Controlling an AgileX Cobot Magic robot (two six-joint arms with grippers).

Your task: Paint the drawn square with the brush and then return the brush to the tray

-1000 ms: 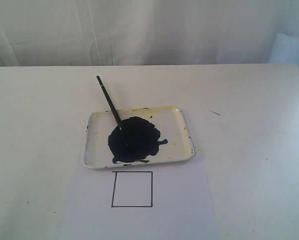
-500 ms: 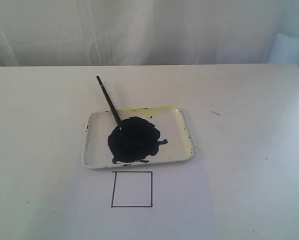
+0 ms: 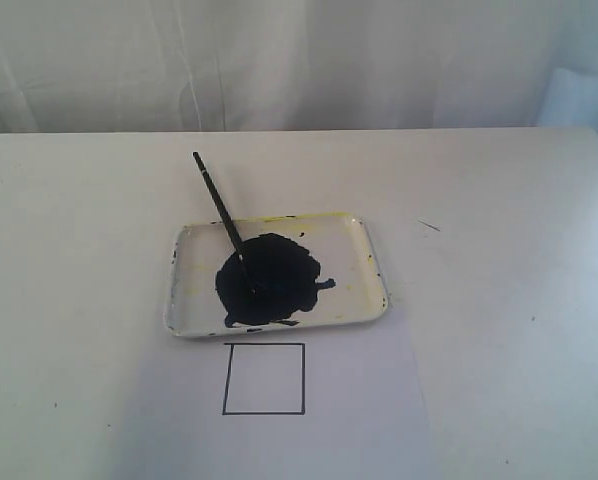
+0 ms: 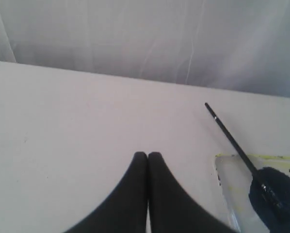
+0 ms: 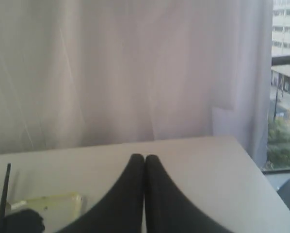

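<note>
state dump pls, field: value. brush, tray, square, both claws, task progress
brush: tip in the paint blob, handle sticking out over the tray's far rim; nothing holds it
tray: on the table, just beyond the drawn square
drawn square: black outline on paper, inside white, no paint
left claw: shut, empty, off to the side of the tray
right claw: shut, empty, away from the tray
exterior view: no arm showing
task progress: painting not begun
</note>
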